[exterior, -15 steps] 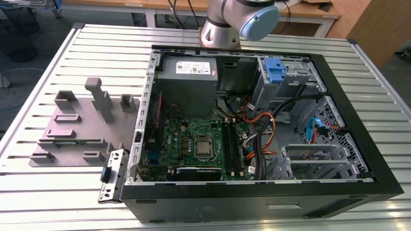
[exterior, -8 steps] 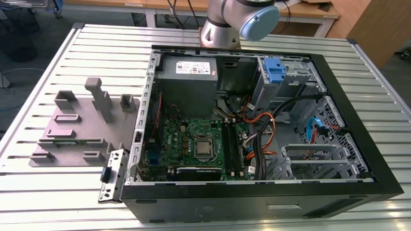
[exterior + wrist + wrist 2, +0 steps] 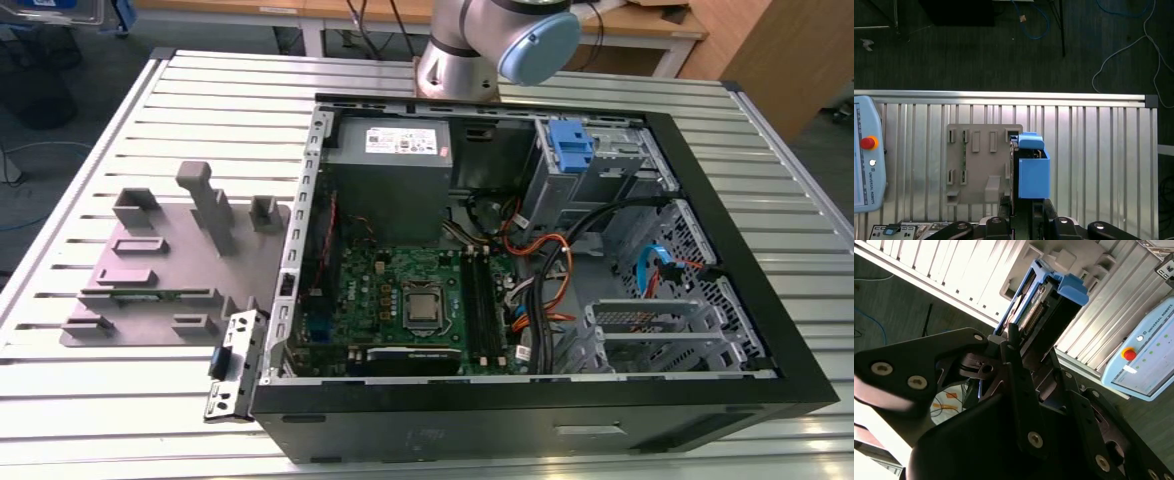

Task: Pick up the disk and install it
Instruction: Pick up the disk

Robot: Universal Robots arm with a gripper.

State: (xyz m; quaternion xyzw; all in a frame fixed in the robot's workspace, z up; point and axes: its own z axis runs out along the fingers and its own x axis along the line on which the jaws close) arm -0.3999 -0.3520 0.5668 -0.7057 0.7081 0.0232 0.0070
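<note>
Slatted aluminium table (image 3: pixel 1094 160) beneath: gripper (image 3: pixel 1021 209) closed on one end of the disk (image 3: pixel 1033 172), held edge-on above the grey fixture plate (image 3: pixel 976 170). Probable hazard: slight tilt in this end-grip jams it against the plate's raised holders if lowered here.

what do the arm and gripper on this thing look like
The arm is silver-grey tubing with a rounded light-blue joint cap. The gripper, seen in both wrist views, is black, built of flat linkage plates fastened with silver screws.

Disk (image 3: pixel 1033 172): blue-railed, grey body, edge-on in both wrist views; clamped in gripper (image 3: pixel 1023 205), sticking out past fingers, off table.
</note>
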